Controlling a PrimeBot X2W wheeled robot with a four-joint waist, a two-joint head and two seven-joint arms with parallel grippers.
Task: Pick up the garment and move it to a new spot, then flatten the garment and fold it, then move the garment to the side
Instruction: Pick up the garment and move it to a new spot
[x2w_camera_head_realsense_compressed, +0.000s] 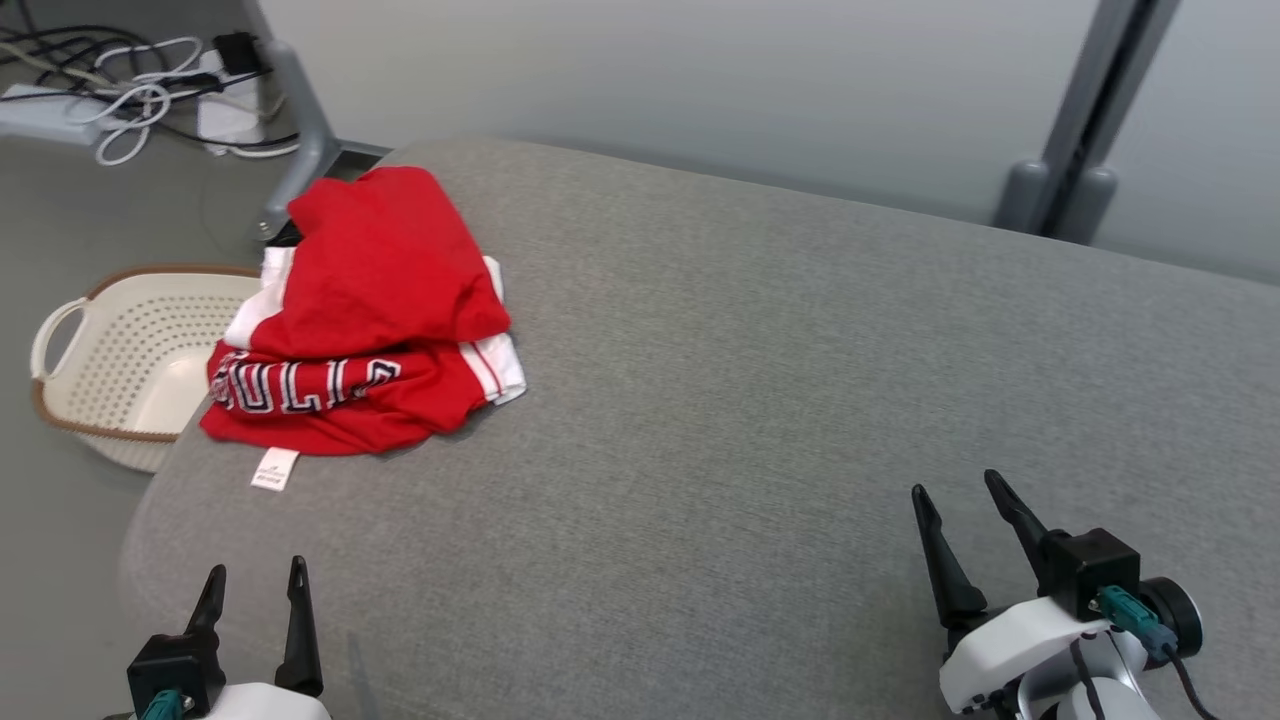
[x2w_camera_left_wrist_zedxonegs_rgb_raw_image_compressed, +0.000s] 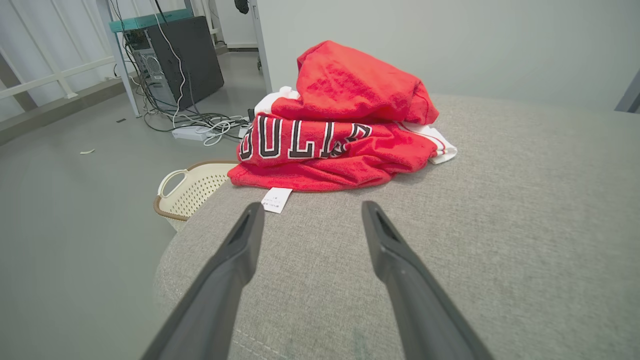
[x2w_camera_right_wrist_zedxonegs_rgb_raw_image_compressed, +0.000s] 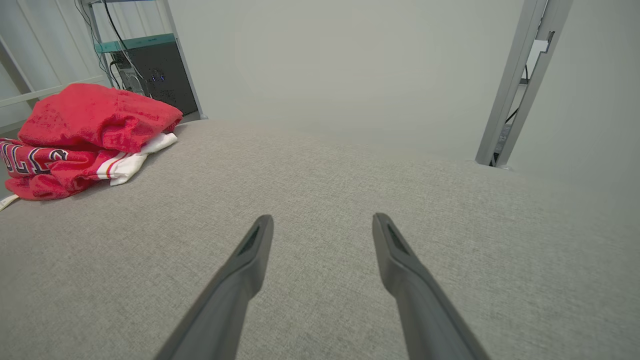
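The garment (x2w_camera_head_realsense_compressed: 370, 310) is a red jersey with white trim and black-and-white lettering, lying in a folded heap at the left edge of the grey padded surface (x2w_camera_head_realsense_compressed: 760, 400). A white label pokes out at its near side. The garment (x2w_camera_left_wrist_zedxonegs_rgb_raw_image_compressed: 345, 120) lies just ahead of my left gripper (x2w_camera_left_wrist_zedxonegs_rgb_raw_image_compressed: 310, 212). At the lower left, my left gripper (x2w_camera_head_realsense_compressed: 255, 580) stands open and empty, short of the heap. My right gripper (x2w_camera_head_realsense_compressed: 955, 490) is open and empty at the lower right, far from the garment (x2w_camera_right_wrist_zedxonegs_rgb_raw_image_compressed: 85, 135); its fingers (x2w_camera_right_wrist_zedxonegs_rgb_raw_image_compressed: 255, 250) hover over bare grey fabric.
A cream perforated basket (x2w_camera_head_realsense_compressed: 120, 360) stands on the floor just left of the surface, under the garment's edge. Cables and a power strip (x2w_camera_head_realsense_compressed: 130, 100) lie on the floor behind it. A grey post (x2w_camera_head_realsense_compressed: 1090, 120) rises at the back right.
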